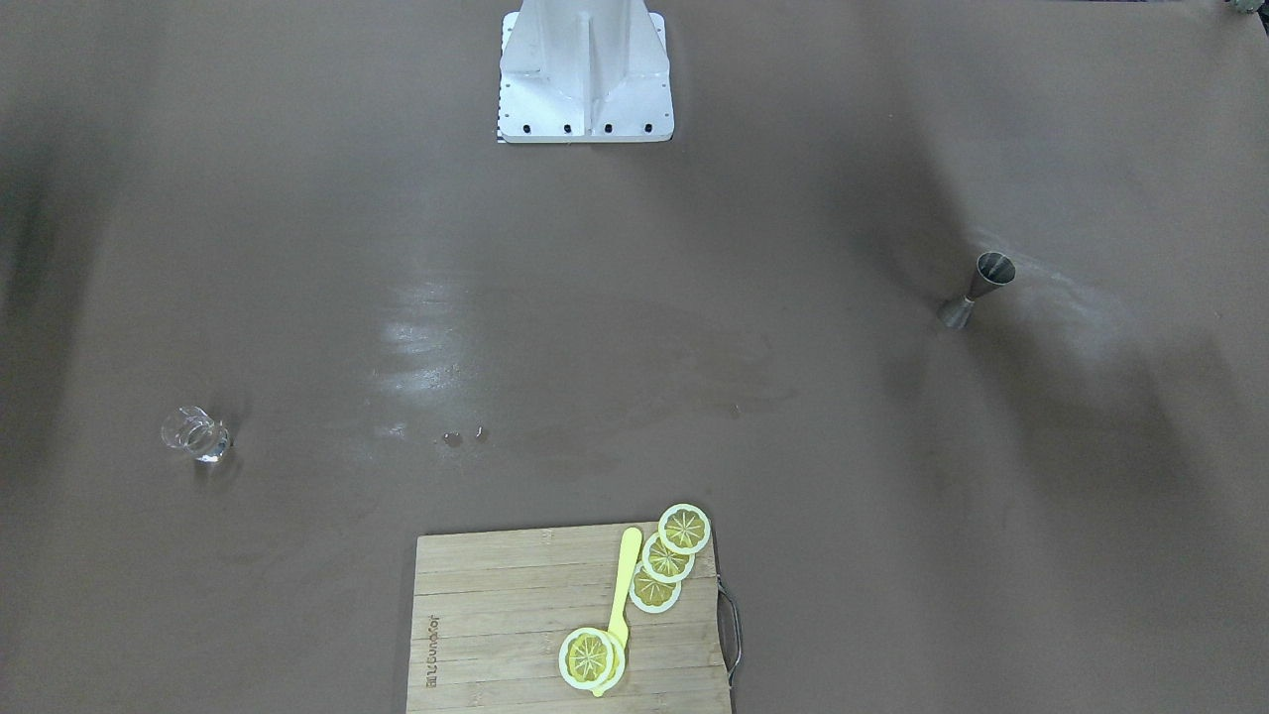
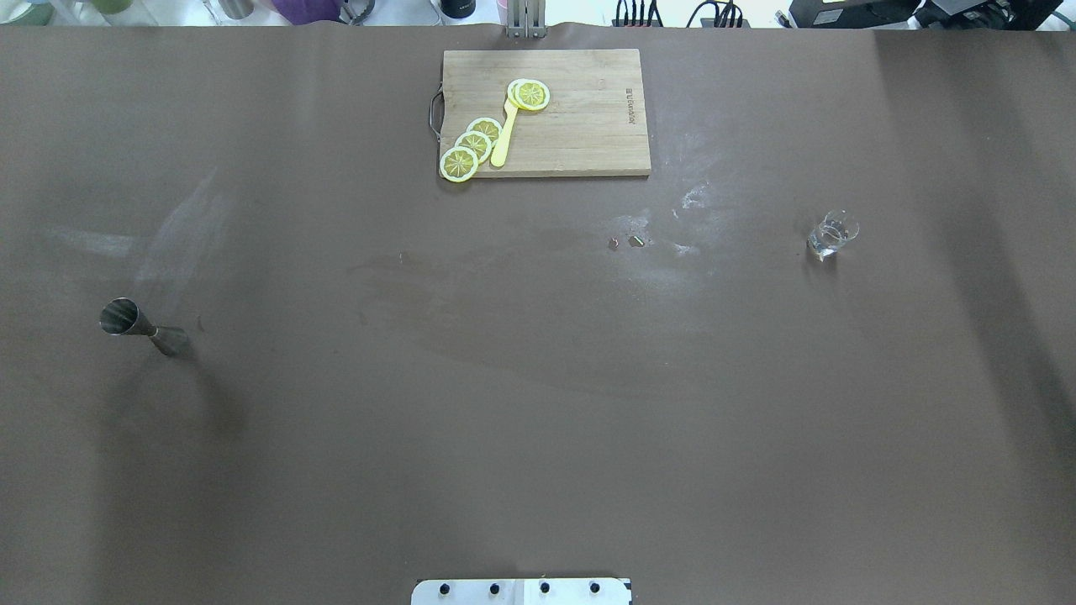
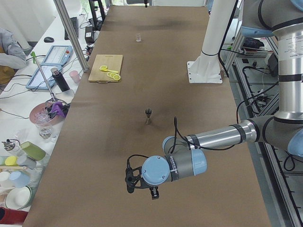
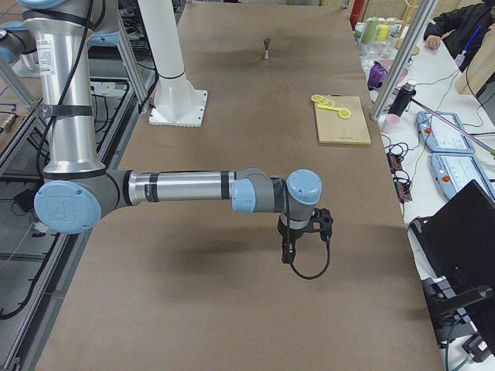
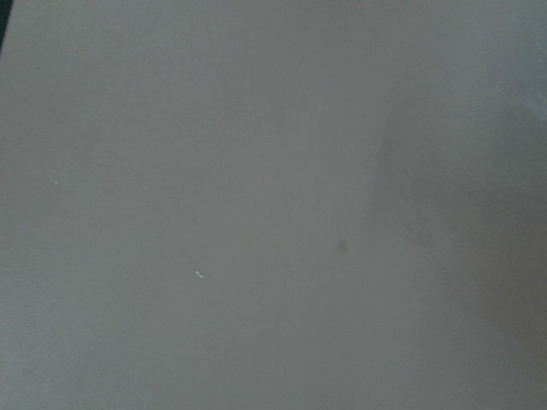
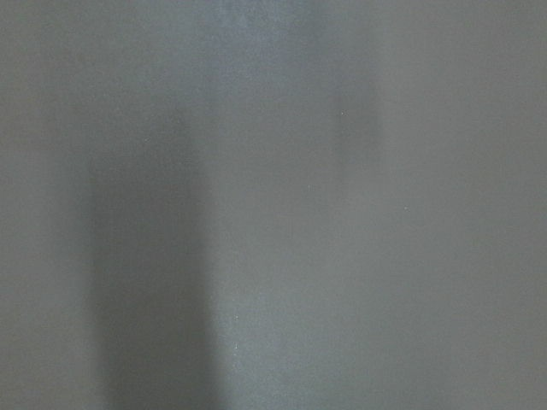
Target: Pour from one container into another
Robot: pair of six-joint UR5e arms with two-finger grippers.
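The clear glass cup (image 1: 198, 434) stands upright on the brown table on the robot's right side (image 2: 832, 234), small and far in the exterior left view (image 3: 138, 38). The grey steel jigger (image 1: 977, 291) stands upright on the robot's left side (image 2: 143, 326) (image 3: 148, 116) (image 4: 267, 48). My left gripper (image 3: 141, 185) hangs over the table's left end, well short of the jigger. Over the right end hangs my right gripper (image 4: 288, 253). Both show only in the side views, so I cannot tell whether they are open or shut. Both wrist views show bare table.
A wooden cutting board (image 2: 580, 126) with lemon slices (image 2: 473, 144) and a yellow utensil (image 2: 504, 134) lies at the table's far middle edge. The white robot base (image 1: 585, 79) stands at the near edge. Cups, bottles and devices crowd a side bench (image 3: 42, 123); a person's sleeve (image 4: 456, 23) shows there.
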